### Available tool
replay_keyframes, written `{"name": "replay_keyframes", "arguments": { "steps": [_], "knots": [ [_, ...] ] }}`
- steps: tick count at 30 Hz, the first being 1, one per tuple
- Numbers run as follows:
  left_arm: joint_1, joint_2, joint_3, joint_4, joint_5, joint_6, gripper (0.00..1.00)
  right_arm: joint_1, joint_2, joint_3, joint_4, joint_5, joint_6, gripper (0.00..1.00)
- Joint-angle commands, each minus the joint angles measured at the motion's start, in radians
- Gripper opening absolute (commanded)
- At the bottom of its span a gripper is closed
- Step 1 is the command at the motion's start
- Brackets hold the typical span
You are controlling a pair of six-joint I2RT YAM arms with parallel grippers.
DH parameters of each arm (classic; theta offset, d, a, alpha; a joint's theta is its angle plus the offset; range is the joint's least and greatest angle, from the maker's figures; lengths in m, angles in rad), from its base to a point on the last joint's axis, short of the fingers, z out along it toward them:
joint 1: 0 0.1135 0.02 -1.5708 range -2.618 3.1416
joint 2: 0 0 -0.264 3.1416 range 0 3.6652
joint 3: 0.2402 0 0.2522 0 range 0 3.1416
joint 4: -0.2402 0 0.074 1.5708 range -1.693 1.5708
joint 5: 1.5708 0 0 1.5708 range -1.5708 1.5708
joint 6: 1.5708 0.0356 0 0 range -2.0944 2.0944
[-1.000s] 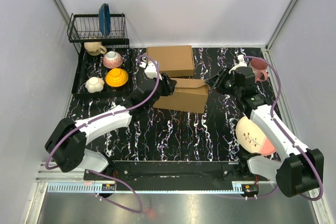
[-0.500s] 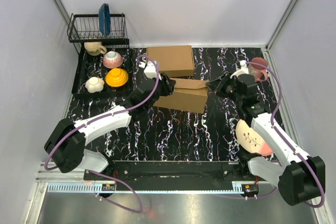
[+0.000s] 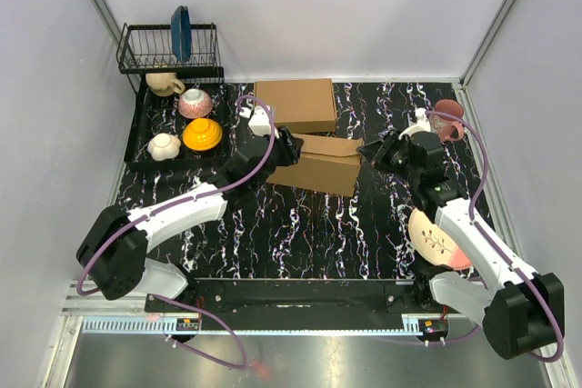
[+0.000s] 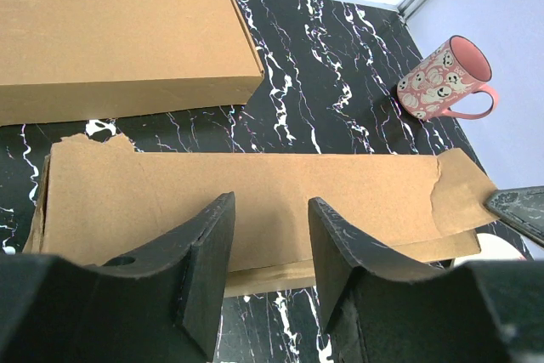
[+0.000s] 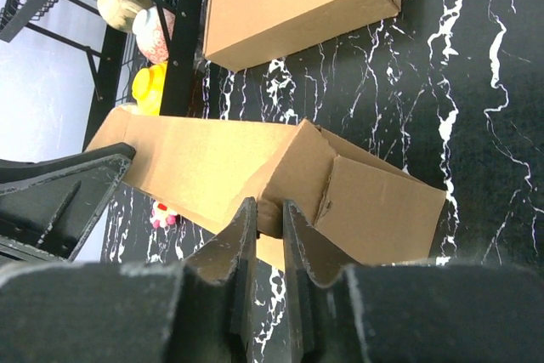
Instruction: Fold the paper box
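Flanking the paper box [image 3: 314, 168] from both sides: plain brown corrugated card, lying half-formed at the middle of the marbled surface [image 3: 300, 233], just in front of a neatly closed cardboard box [image 3: 296, 104], top panel sloping and a ragged-edged flap jutting right. Reaching in low from the left, holding the left gripper [image 4: 268, 210] over the panel with jaws spread, contact impossible to judge. Stretching in from the right, pinching the raised end flap between the right gripper [image 5: 265, 210] jaws. Hiding the paper box's left end from above under the left wrist.
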Motion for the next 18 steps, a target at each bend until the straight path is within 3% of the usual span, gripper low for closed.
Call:
{"name": "replay_keyframes", "arguments": {
  "steps": [1,7,11,14,15,18],
  "knots": [
    [0.004,0.008,-0.003,-0.052,-0.033,0.005,0.47,-0.008,0.030,-0.047,-0.358,0.104,-0.074,0.13],
    [0.004,0.018,-0.009,-0.055,-0.030,-0.003,0.47,-0.007,0.058,-0.049,-0.434,0.110,-0.068,0.17],
    [0.004,0.021,-0.017,-0.055,-0.028,-0.004,0.47,-0.007,0.035,-0.041,-0.460,0.110,-0.070,0.29],
    [0.004,0.020,-0.017,-0.056,-0.027,-0.006,0.47,-0.007,-0.072,-0.009,-0.459,0.125,-0.045,0.41],
    [0.004,0.020,-0.017,-0.058,-0.028,-0.004,0.47,-0.008,-0.091,0.029,-0.464,0.137,-0.040,0.47],
    [0.004,0.015,-0.017,-0.059,-0.031,-0.001,0.47,-0.007,-0.115,0.154,-0.505,0.163,-0.051,0.52]
  ]
}}
